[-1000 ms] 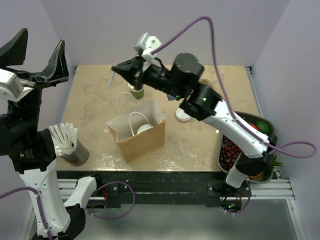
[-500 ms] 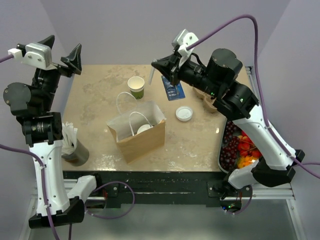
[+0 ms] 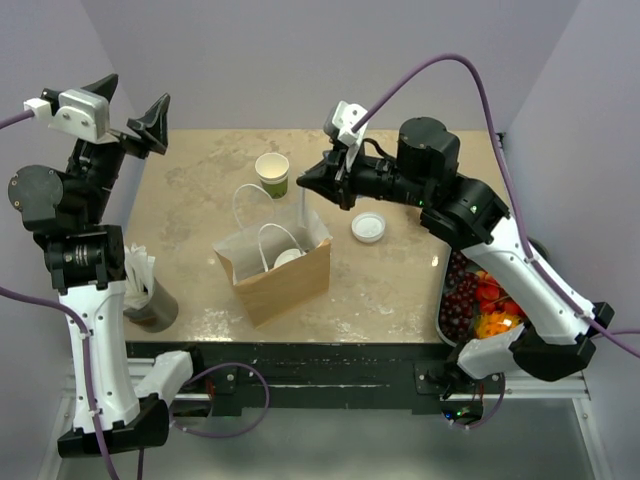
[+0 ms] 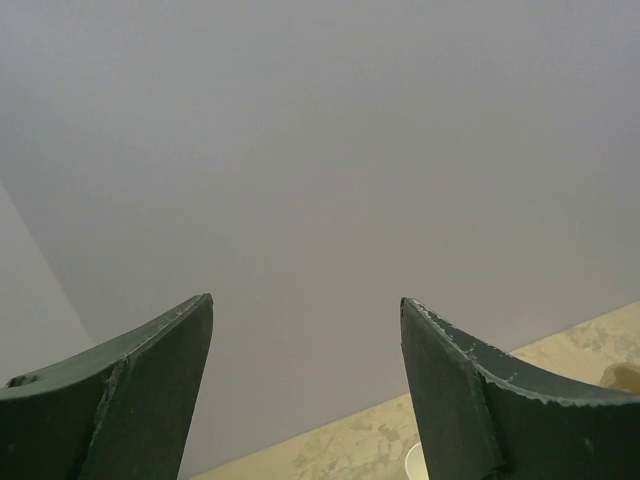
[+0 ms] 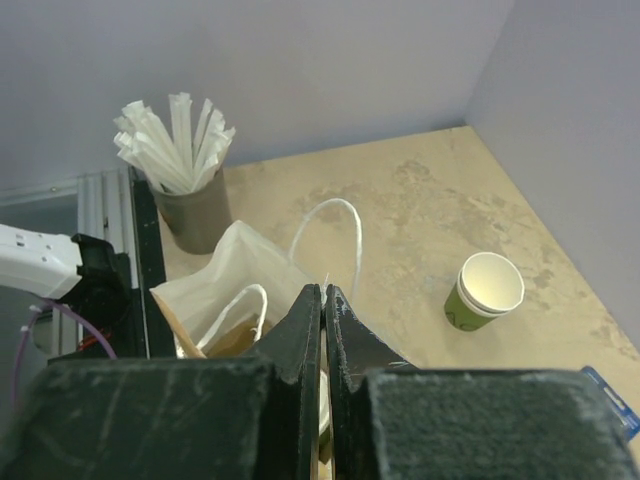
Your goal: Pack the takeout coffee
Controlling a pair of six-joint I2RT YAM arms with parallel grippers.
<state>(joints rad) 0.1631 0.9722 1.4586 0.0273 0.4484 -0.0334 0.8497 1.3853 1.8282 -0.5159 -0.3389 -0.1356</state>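
The coffee [image 3: 288, 257] stood inside the bag [image 3: 285, 285] near the near edge of the worktop [image 3: 400, 290], only its white lid showing; the lidless cup [image 3: 272, 172] sat toward the far edge, a loose lid [image 3: 368, 227] beside the bag toward the right edge; the right end effector [image 3: 305, 180] hung over the bag, clenched on a thin white straw [image 3: 302, 208]; the left end effector [image 3: 133, 100], fingers spread, gripped nothing above the far-left corner; the coffee was probably light yet crushable, its lid apt to pop; a gentle hold round the body under the rim, kept upright, seemed best.
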